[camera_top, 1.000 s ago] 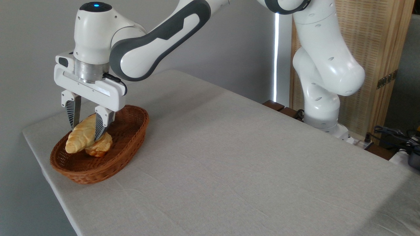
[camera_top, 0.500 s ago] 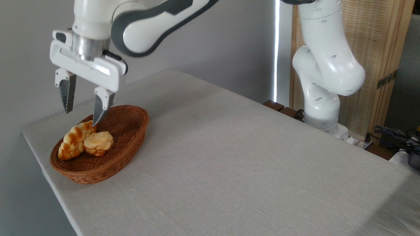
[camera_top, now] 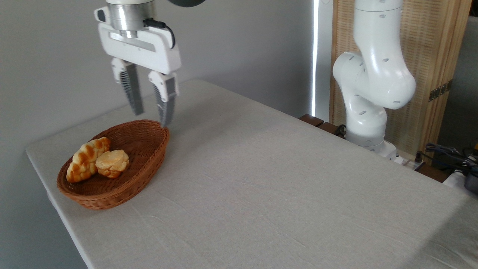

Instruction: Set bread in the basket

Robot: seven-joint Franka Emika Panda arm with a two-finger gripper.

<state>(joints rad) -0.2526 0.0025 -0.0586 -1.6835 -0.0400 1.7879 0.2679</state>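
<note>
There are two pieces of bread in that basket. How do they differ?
The braided loaf is long with tapered ends; the bun is short, round and lumpy. The braided loaf shows plaited ridges in darker golden-orange with pale seams; the bun is paler, with no such pattern. The braided loaf lies nearer the basket's left side, the bun against its right flank. Both rest inside the basket, touching, free of the open gripper above.

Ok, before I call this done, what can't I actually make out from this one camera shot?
- The arm above the gripper: cut off by the top edge of the camera view.
- The underside of the bread and of the bun: hidden, so whether the loaf leans on the bun or only lies beside it is unclear.
- The basket floor near the front: hidden by its near wall.
- The items at the right edge, past the table: cut off and too small.
</note>
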